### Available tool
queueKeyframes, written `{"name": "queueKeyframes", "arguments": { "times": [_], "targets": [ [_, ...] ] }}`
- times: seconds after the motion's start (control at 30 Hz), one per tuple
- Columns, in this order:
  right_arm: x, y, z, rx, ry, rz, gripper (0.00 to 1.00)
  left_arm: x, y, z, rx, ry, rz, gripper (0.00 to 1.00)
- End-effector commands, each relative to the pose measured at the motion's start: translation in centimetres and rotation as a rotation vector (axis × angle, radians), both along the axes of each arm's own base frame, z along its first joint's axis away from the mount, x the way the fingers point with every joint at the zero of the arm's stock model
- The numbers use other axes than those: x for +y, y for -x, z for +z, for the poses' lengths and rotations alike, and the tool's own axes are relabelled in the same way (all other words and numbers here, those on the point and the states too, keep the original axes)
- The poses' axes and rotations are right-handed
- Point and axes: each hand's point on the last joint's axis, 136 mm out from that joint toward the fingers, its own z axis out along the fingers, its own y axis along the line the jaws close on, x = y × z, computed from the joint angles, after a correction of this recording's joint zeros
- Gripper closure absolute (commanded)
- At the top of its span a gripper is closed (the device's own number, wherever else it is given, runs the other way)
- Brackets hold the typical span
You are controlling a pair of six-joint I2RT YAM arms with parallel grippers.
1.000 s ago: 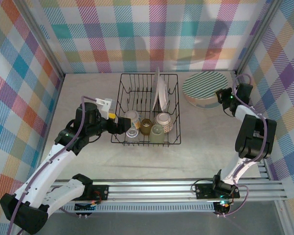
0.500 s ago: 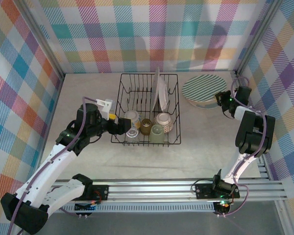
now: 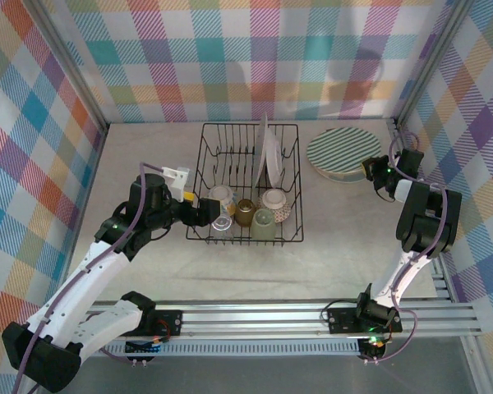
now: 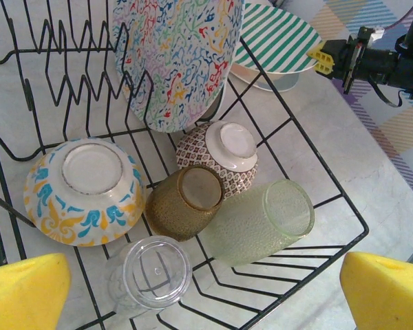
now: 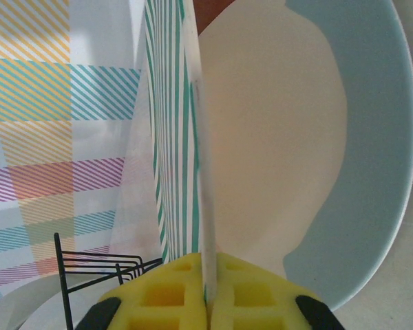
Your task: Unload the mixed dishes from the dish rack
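Observation:
The black wire dish rack (image 3: 202, 182) stands mid-table. Upright in it is a cream plate with coloured squiggles (image 4: 175, 55). Along its front lie a yellow-and-blue bowl (image 4: 82, 189), a brown patterned bowl (image 4: 224, 155), an amber cup (image 4: 182, 203), a pale-green cup (image 4: 261, 220) and a clear cup (image 4: 148, 275). My left gripper (image 3: 204, 210) hovers open over the rack's front left, its yellow pads (image 4: 20, 292) wide apart. Right of the rack, the green-striped plate (image 3: 343, 153) sits low and slightly tilted. My right gripper (image 3: 376, 171) is shut on its rim (image 5: 201, 206).
Checked walls (image 3: 57, 123) close in the table on the left, back and right. An aluminium rail (image 3: 312, 316) runs along the near edge. Bare tabletop (image 3: 148, 148) lies left of the rack and in front of it.
The striped plate has come down toward the table and looks flatter, with my right gripper following it down and slightly right. The left arm has barely moved.

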Motion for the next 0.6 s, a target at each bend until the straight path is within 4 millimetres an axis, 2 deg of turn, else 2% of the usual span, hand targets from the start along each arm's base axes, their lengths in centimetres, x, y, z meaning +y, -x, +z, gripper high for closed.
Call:
{"name": "queueKeyframes", "arguments": {
  "times": [0.0,0.1,0.33,0.57],
  "targets": [
    [-0.3,-0.1,-0.3,-0.014,0.025,0.020,0.84,0.0,-0.3,0.5,-0.020,0.029,-0.001,0.00],
    [-0.4,0.0,-0.5,0.005,0.027,0.014,0.76,0.0,-0.3,0.6,-0.021,0.032,-0.002,0.00],
    [-0.8,0.6,-1.8,0.129,0.031,-0.003,0.69,0.0,-0.2,0.6,-0.024,0.035,-0.004,0.00],
    [-1.1,1.1,-2.9,0.220,0.036,0.000,0.54,-0.6,0.3,1.3,-0.040,0.071,-0.045,0.00]
  ]
}}
